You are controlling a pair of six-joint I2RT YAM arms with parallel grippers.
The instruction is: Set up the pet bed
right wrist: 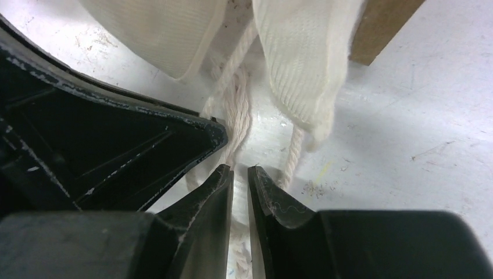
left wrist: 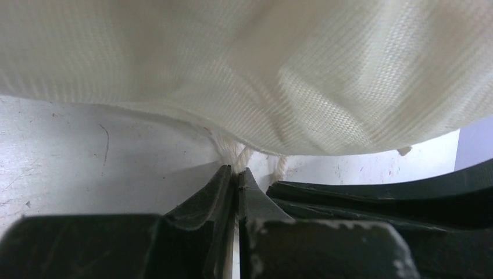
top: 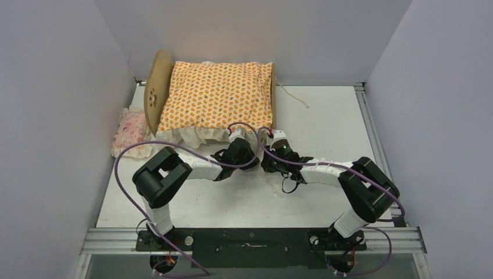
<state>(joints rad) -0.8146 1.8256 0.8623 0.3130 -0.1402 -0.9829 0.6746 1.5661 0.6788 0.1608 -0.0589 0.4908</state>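
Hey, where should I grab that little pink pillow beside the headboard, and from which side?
I'd pinch the pink pillow at its near frilled edge, coming down from above: it lies flat, with the headboard close on its right and the wall on its left.

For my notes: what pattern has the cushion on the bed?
Orange prints on yellow; the cushion shows best in top view.

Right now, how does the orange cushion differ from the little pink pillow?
The orange cushion is much larger than the pink pillow. The cushion lies on the pet bed; the pillow lies beside it at the edge of the table. The cushion is orange-printed, the pillow pale pink. Both have a frilly edge.
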